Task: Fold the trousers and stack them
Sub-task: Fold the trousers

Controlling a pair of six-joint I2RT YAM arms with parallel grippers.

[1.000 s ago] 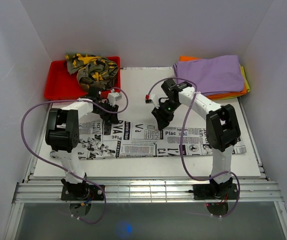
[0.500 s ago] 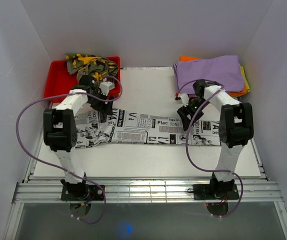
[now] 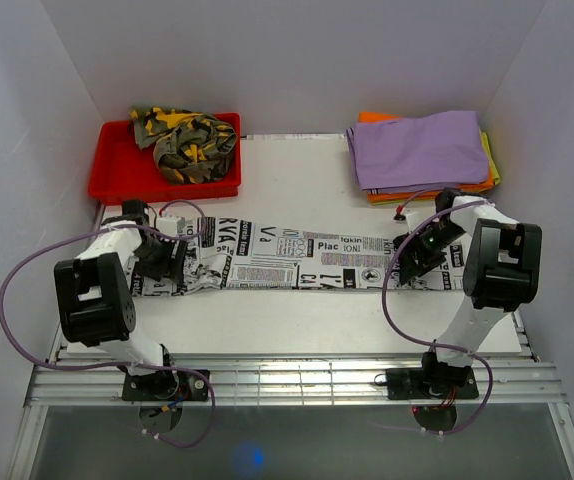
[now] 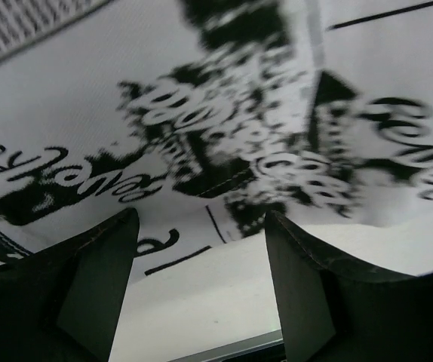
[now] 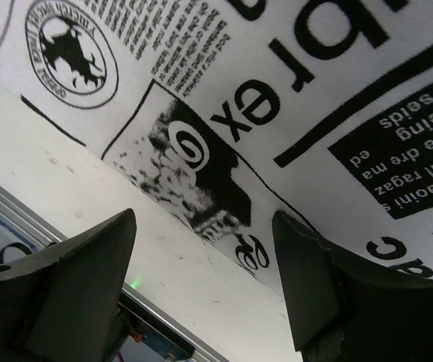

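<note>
White cloth trousers printed with black newspaper lettering (image 3: 297, 258) lay stretched in a long narrow strip across the white table (image 3: 297, 325), running left to right. Your left gripper (image 3: 172, 264) sat low over their bunched left end and your right gripper (image 3: 414, 260) over the right end. Both had their fingers spread wide and held nothing; the wrist views showed print and bare white table beneath them. To my eye the end-over-end fold came next. For that you needed to smooth the crumpled left part first, then pinch every layer at one end's edge. After that, you had to carry it low and lay it square on the other end. At the far left, the red plastic tray (image 3: 107, 180) held the green-yellow-black camouflage trousers (image 3: 189, 142), heaped and unfolded.
</note>
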